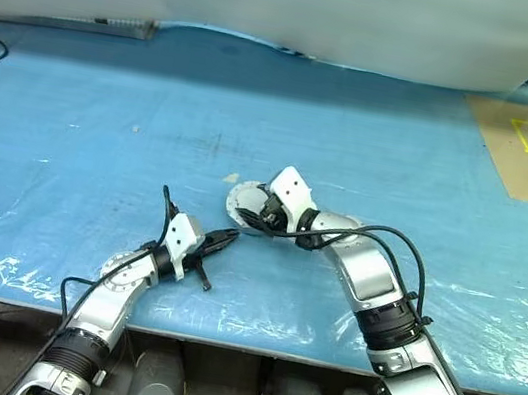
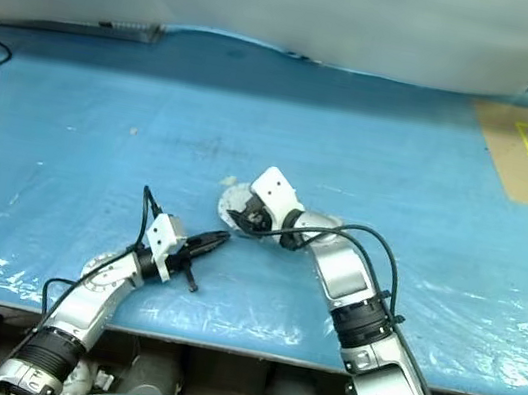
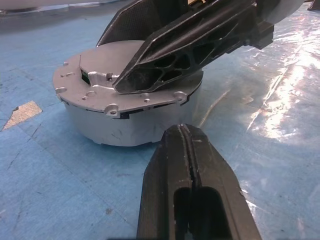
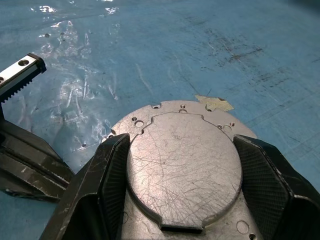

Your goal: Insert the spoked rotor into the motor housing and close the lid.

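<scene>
The lid [image 4: 182,165] already sits plain side up on the housing [image 3: 127,127]; rotor unseen, presumably inside. Right tool [image 4: 182,200] straddles the lid, spread; left tool [image 3: 187,150], pressed together, waits beside the housing.

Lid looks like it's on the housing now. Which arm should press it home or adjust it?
Probably the right. Its gripper already straddles the lid on the motor housing, fingers either side. The left gripper is shut and sits beside the housing, apart from it.

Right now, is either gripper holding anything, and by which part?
The right gripper straddles the lid on the motor housing, fingers at opposite edges; whether they clamp it cannot be told. The left gripper is shut, empty.
</scene>
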{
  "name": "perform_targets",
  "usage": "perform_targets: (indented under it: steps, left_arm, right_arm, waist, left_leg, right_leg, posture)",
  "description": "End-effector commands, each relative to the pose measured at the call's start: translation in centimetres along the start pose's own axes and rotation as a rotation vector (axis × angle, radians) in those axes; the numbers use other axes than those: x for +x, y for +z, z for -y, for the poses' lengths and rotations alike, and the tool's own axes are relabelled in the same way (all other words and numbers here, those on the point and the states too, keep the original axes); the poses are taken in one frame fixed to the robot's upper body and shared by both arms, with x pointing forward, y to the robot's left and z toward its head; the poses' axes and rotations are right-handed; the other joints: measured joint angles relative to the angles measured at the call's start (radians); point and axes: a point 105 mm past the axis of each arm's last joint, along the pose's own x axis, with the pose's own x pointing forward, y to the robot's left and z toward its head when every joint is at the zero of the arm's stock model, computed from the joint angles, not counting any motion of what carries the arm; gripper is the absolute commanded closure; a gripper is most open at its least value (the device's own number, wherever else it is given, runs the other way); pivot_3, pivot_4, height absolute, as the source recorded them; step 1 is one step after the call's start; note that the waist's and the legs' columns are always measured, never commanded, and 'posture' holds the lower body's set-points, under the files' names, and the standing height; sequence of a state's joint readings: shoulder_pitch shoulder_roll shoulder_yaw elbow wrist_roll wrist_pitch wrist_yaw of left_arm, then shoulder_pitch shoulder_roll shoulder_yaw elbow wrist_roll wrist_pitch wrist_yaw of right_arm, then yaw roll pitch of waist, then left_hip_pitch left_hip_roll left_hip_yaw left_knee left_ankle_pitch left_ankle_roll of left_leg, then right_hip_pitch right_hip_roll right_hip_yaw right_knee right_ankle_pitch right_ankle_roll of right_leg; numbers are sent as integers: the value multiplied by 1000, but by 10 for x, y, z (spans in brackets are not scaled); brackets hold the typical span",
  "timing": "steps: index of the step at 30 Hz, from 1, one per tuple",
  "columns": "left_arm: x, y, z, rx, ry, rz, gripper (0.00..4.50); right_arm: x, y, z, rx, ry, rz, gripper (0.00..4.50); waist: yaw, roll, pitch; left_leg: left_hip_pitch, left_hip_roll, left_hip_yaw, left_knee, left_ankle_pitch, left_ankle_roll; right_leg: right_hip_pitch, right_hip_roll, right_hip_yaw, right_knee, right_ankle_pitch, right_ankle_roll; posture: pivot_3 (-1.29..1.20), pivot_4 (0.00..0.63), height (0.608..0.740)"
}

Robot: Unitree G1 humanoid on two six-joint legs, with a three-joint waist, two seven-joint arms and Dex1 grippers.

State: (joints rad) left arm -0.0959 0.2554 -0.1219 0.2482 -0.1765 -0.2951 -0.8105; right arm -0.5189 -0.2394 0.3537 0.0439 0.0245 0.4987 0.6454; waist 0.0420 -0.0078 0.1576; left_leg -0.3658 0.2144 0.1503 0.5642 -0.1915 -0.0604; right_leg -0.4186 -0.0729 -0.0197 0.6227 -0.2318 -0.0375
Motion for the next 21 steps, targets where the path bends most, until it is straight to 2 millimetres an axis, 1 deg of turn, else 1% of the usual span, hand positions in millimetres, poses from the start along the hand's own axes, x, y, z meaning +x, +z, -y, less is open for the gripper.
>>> perform_targets:
  steps: [1, 5, 12, 21]
  left_arm:
    - [1, 10, 0, 21, 3, 33, 4500]
    - [1, 12, -2, 19, 9, 38, 4500]
    - [2, 13, -3, 22, 2, 37, 4500]
    - [2, 17, -1, 20, 3, 36, 4500]
  right_arm:
    - [3, -15, -6, 15, -2, -63, 1545]
    - [2, -21, -1, 57, 0, -75, 1545]
    - [-7, -27, 9, 51, 39, -116, 1545]
    - [-16, -39, 7, 9, 106, -166, 1545]
  waist:
    - [0, 0, 0]
    - [0, 0, 0]
    - [3, 0, 0]
    - [7, 0, 0]
  left_leg:
    - [0, 0, 0, 0, 0, 0]
    - [2, 0, 0, 0, 0, 0]
    - [2, -1, 0, 0, 0, 0]
    - [2, -1, 0, 0, 0, 0]
  right_leg:
    - [0, 0, 0, 0, 0, 0]
    - [2, 0, 1, 0, 0, 0]
    - [2, 0, 1, 0, 0, 0]
    - [3, -1, 0, -1, 0, 0]
  posture:
    - [0, 150, 740]
    - [0, 150, 740]
    - [0, 150, 740]
    - [0, 150, 740]
